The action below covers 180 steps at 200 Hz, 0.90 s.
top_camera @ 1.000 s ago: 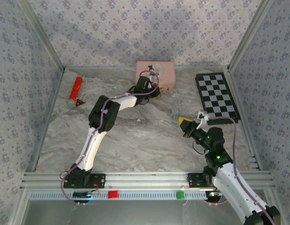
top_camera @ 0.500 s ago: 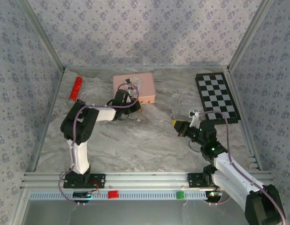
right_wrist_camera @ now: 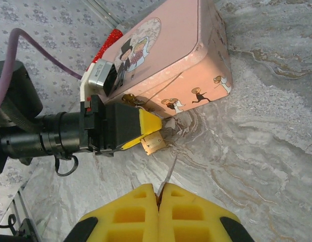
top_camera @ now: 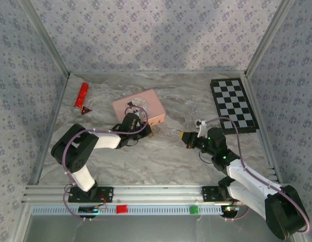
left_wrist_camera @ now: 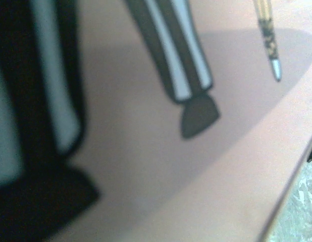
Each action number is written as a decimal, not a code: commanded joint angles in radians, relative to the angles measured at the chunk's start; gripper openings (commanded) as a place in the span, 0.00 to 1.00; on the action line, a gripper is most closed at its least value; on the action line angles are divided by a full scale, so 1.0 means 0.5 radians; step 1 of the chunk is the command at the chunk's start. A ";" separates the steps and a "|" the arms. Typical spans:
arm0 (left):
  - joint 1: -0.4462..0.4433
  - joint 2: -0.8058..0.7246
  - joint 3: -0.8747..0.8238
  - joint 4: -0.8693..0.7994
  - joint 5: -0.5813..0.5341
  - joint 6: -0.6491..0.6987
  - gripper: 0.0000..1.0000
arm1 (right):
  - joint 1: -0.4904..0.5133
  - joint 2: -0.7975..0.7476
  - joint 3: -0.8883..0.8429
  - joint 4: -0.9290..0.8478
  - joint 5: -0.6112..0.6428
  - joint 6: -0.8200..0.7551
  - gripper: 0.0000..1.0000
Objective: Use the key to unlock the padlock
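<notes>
The small brass padlock hangs just above the marble floor, held by its top between the yellow pads of my left gripper, which is shut on it. It sits right at the lower corner of the pink box. My right gripper is shut on the key, whose thin blade sticks out towards the padlock, a short gap below and right of it. In the top view the left gripper and right gripper face each other mid-table. The left wrist view is blurred, close against the pink box.
A red stick lies at the back left by the wall. A checkerboard lies at the back right. The pink box sits behind the left gripper. Patterned walls enclose the marble floor.
The left arm has folded back, bringing the padlock and the pink box from the back wall to mid-table. The right gripper has moved left with the key towards the padlock.
</notes>
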 commanded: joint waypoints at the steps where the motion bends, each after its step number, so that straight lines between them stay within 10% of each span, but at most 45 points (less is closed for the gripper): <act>1: -0.095 0.019 -0.052 0.026 0.039 -0.263 0.06 | 0.020 0.003 0.079 0.052 0.063 -0.034 0.00; 180: -0.277 0.001 -0.316 0.220 -0.403 -0.330 0.52 | 0.081 -0.057 0.053 0.018 0.139 -0.025 0.00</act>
